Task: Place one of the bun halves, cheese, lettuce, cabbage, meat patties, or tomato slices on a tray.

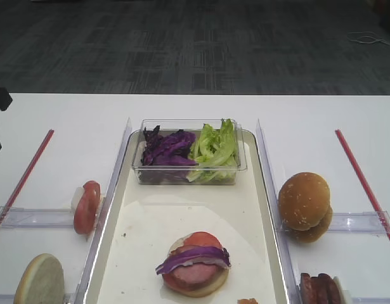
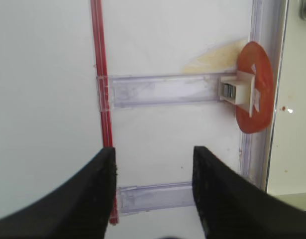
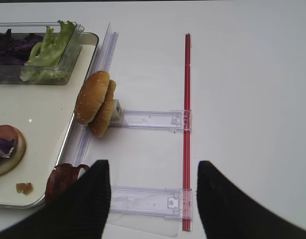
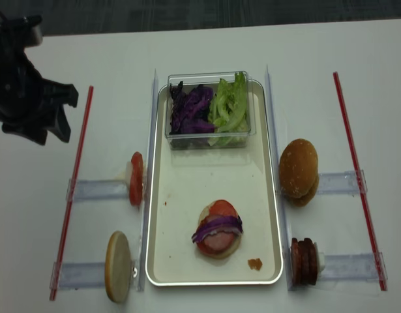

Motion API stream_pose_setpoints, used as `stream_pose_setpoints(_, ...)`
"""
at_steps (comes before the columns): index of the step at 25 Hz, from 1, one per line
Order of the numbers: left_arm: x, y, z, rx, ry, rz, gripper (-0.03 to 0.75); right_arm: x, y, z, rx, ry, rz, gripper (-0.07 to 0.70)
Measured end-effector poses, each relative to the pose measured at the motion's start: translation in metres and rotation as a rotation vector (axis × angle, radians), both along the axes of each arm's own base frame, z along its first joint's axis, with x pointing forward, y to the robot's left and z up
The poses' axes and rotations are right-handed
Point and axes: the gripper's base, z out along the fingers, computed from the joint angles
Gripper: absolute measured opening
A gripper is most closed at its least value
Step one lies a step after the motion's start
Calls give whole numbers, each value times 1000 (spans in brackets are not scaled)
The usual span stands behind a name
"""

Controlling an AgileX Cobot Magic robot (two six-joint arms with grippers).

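The cream tray holds a stack of pale bun half, meat patty, purple cabbage strip and tomato. Left of the tray, tomato slices stand on edge, with a pale bun half nearer the front. Right of it stand sesame bun halves and meat patties. Lettuce and cabbage fill a clear tub. Cheese is beside the tomato slices. My left gripper hangs open and empty over the table left of the tomato slices. My right gripper is open and empty beside the meat patties.
Red strips run along both outer sides, joined to clear plastic holder rails that carry the ingredients. The clear tub sits at the tray's far end. A small orange crumb lies on the tray's front right.
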Motion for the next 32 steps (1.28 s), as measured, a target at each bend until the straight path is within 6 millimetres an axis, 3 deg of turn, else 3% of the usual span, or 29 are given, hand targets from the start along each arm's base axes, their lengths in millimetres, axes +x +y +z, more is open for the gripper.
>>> stream_pose_setpoints(17,-104,-5,27,15,-148,-26,368,0,0,0,0,0,0,401)
stream_pose_setpoints(32,-179,-9,18,29,-267,-35,368,0,0,0,0,0,0,401)
